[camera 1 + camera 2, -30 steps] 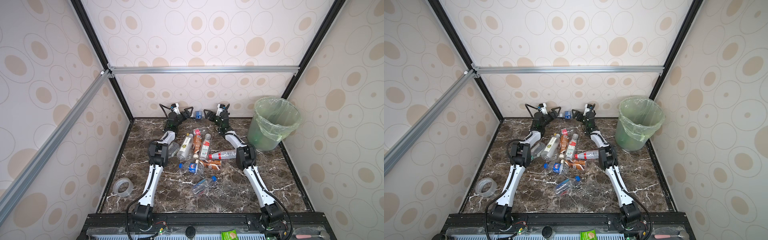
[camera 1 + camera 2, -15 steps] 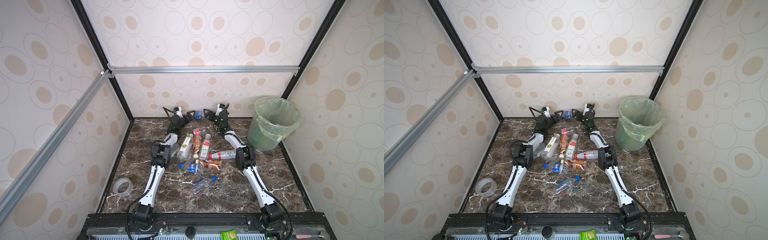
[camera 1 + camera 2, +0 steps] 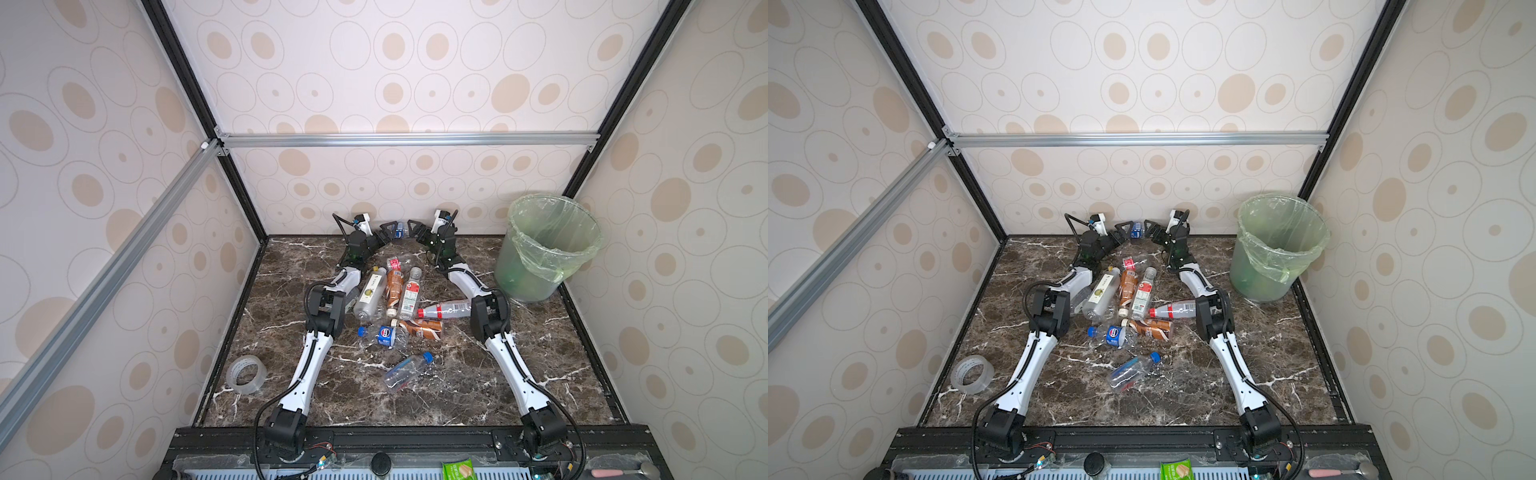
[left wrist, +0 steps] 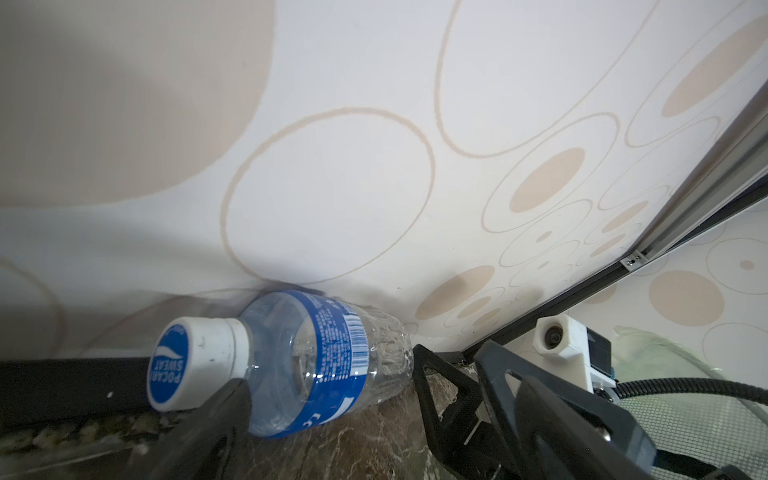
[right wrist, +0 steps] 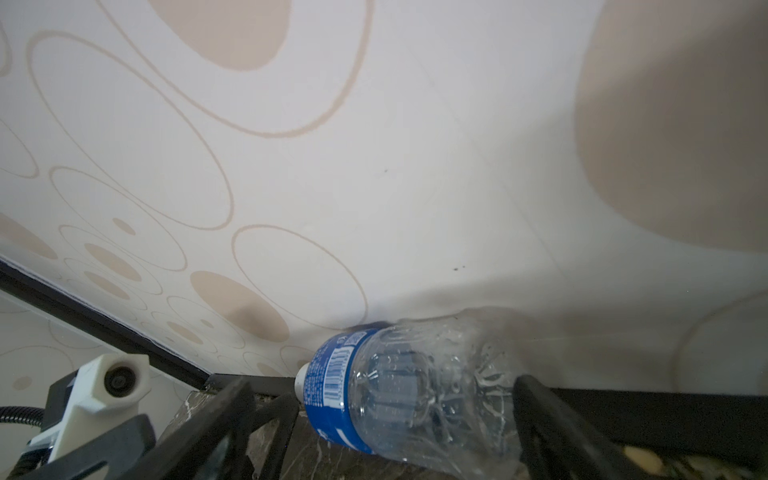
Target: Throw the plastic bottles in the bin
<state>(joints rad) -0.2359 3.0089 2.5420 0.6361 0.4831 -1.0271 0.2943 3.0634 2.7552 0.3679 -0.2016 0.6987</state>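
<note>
Back wall (image 5: pixel 415 166); bottle (image 5: pixel 407 395) between splayed fingers (image 5: pixel 544 419)

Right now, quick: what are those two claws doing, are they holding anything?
Left gripper: open, holding nothing, next to the blue-labelled bottle.
Right gripper: open, holding nothing, at the same bottle.

We see a table top (image 3: pixel 457 386) of dark brown stone-look slab with white veins, polished and faintly reflective. The bin (image 3: pixel 519 286) standing on it is translucent plastic, lined with a thin, crinkled, glossy pale green bag (image 3: pixel 540 259). Left of the bin, the blue-labelled bottle (image 4: pixel 324 357) is clear, shiny, dented plastic with a matt white cap (image 4: pixel 187 365). The walls (image 3: pixel 415 62) look matt to us, like printed paper; the rail (image 3: pixel 395 139) above the bin is brushed metal. Far left of the bin, the tape roll (image 3: pixel 245 375) is clear and glossy.
</note>
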